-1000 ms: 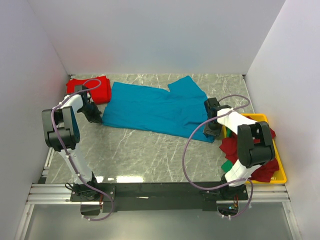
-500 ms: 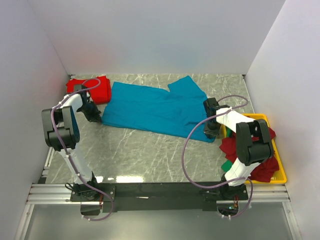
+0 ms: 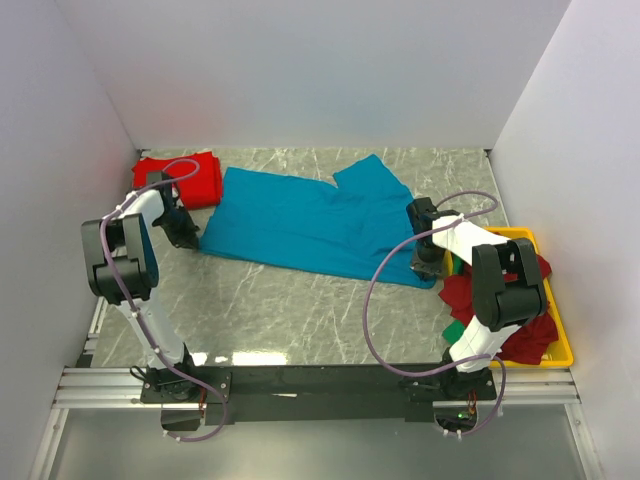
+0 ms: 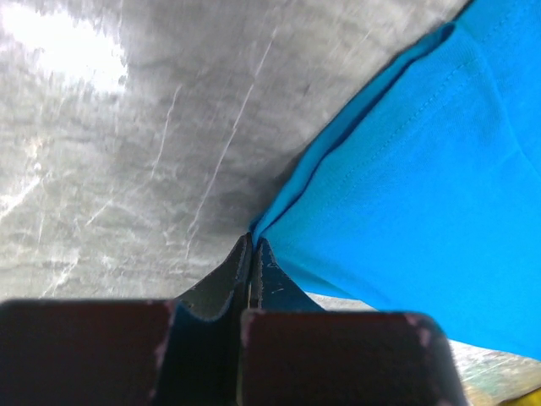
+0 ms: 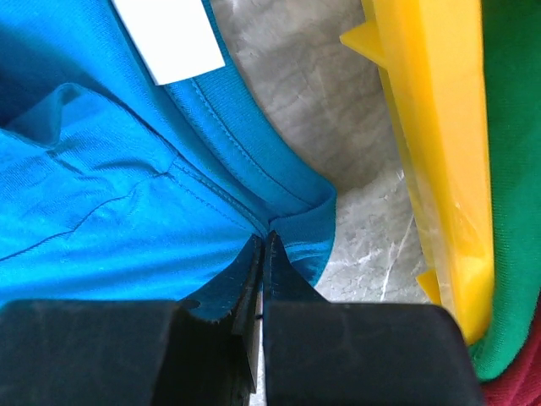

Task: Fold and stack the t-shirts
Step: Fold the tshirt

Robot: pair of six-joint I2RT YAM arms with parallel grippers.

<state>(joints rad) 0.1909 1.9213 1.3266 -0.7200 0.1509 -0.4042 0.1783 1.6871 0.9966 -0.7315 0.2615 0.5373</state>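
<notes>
The teal-blue t-shirt (image 3: 310,220) lies spread across the middle of the marble table. My left gripper (image 3: 190,240) is shut on its near left corner; the left wrist view shows the cloth (image 4: 406,194) pinched at the fingertips (image 4: 252,245). My right gripper (image 3: 424,268) is shut on its near right corner by the collar; the right wrist view shows the seamed cloth (image 5: 127,194) held at the fingertips (image 5: 265,241). A bright red t-shirt (image 3: 185,178) lies folded at the far left. Dark red and green t-shirts (image 3: 470,295) lie piled in the yellow tray (image 3: 562,350).
White walls close in the table on the left, back and right. The yellow tray's rim (image 5: 431,127) stands close to the right of my right gripper. A white label (image 5: 169,38) shows inside the teal shirt's collar.
Both grippers have drawn the teal shirt's near edge slightly: the left corner moved left and toward the near edge, the right corner moved right. The shirt lies flatter.
</notes>
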